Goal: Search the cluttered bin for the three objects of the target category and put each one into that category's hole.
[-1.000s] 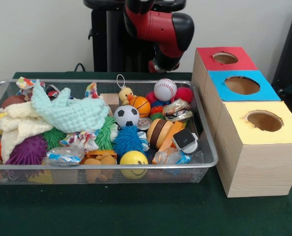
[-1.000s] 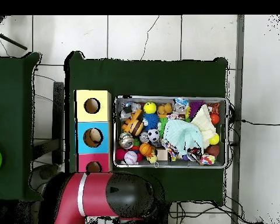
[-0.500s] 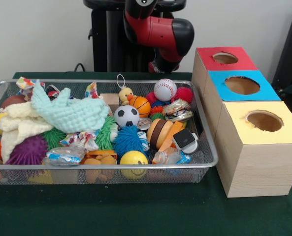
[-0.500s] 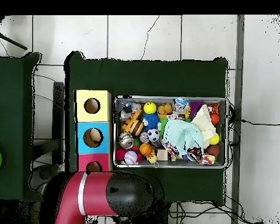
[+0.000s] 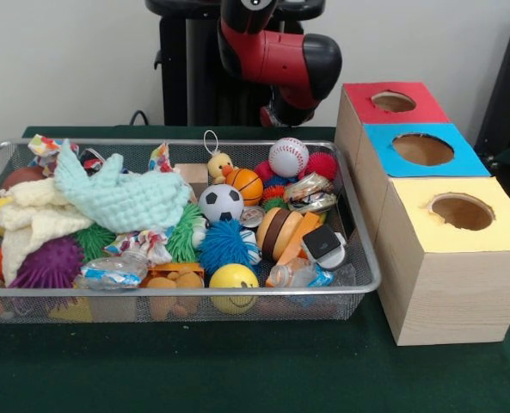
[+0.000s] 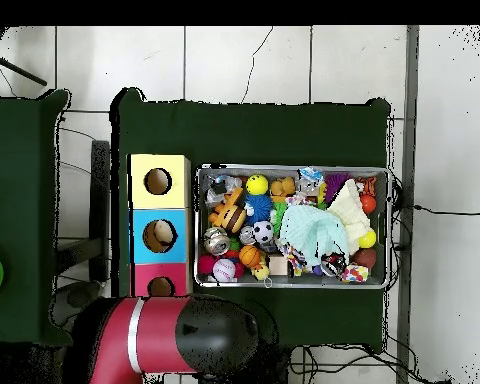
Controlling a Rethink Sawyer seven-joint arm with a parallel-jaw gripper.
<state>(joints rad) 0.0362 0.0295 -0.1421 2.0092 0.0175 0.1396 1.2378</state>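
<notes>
Wire mesh forms the bin (image 5: 358,258), which is seen in the front view lying with its long axis across the table, packed with toys. A baseball (image 5: 287,157), a small basketball (image 5: 245,184) and a soccer ball (image 5: 221,203) are gathered near its middle, with a yellow smiley ball (image 5: 234,277) against the front wall. A mint-green cloth (image 5: 121,198) is draped over the left half. No writing or brand can be read on anything. Beside the bin three wooden boxes are lined up, topped red (image 5: 390,103), blue (image 5: 422,150) and yellow (image 5: 463,212), each with a round hole facing up. The red and black arm (image 5: 280,56) is raised behind the bin; its pincer is hidden, so its state cannot be told.

From overhead, the bin (image 6: 293,170) is shown lengthwise beside the column of boxes, the arm (image 6: 174,340) folded below them, clear of the bin.
</notes>
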